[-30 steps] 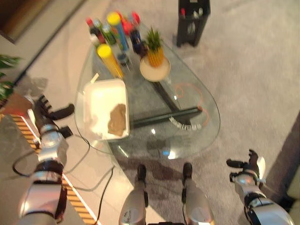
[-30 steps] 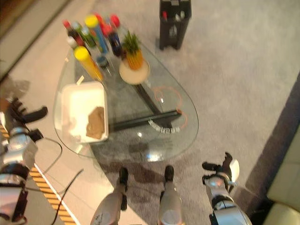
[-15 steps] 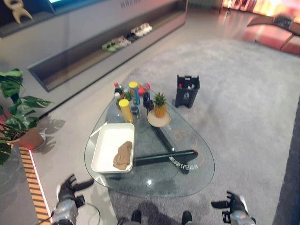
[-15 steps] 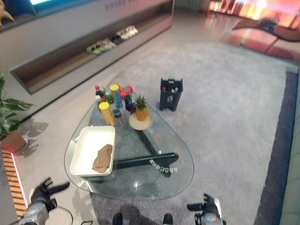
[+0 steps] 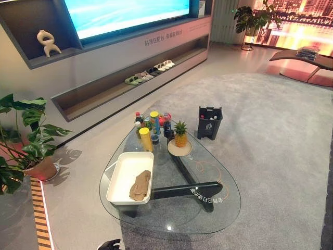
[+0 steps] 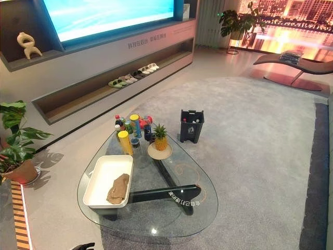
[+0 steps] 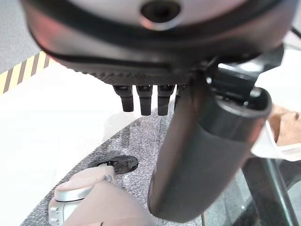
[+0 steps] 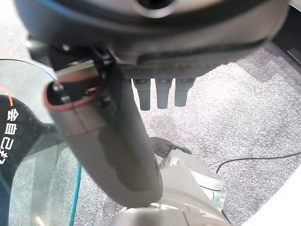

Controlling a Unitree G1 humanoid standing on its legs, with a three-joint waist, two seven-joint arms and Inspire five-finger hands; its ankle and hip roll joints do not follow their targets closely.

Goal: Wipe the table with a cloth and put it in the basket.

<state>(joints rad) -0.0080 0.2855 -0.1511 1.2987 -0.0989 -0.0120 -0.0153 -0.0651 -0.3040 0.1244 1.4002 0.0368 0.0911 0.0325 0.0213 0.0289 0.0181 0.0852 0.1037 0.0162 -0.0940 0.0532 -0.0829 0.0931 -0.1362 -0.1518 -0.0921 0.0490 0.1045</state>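
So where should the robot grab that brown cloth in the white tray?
Probably the bunched-up top of the brown cloth, reaching down from above. It lies crumpled against the right side of the white tray, whose raised walls block a sideways reach. The folds give fingers something to pinch.

- Left hand (image 7: pixel 160 66): dark rounded housing, ribbed black edge, short black fingers (image 7: pixel 145 100) in a row, thick dark-grey thumb.
- Right hand (image 8: pixel 155 52): matching dark housing, black fingers, grey thumb with reddish-rimmed end.

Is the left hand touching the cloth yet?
Apart. The left eye view shows the brown cloth lying in the white basket on the glass table, while the left hand hangs below the table's near edge.
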